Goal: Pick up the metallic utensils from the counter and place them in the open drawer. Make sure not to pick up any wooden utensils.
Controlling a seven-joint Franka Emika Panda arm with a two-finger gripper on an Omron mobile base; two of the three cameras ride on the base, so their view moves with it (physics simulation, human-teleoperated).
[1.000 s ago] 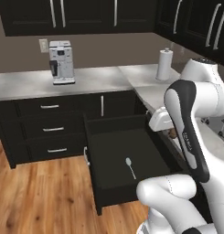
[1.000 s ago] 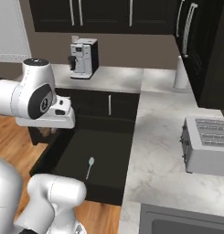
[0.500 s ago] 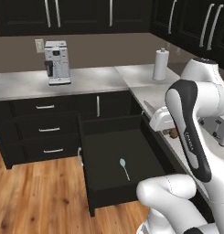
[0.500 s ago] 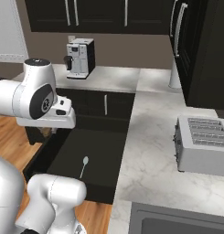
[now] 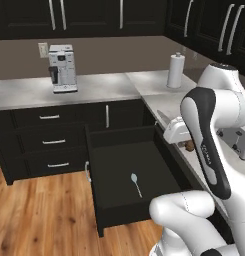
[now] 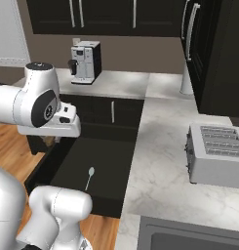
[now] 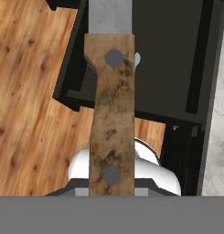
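Above the open drawer point(image 5: 125, 172), narrowly parted fingers clamp the knife point(image 7: 110, 114) by its rough brown handle; it looks stiff, light, slick-bladed.

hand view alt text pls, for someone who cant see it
A table knife with a brown riveted handle and silver blade runs up the middle of the frame, held close to the camera. Beneath it are the open black drawer and wooden floor to the left, with a strip of marbled counter at the right edge.
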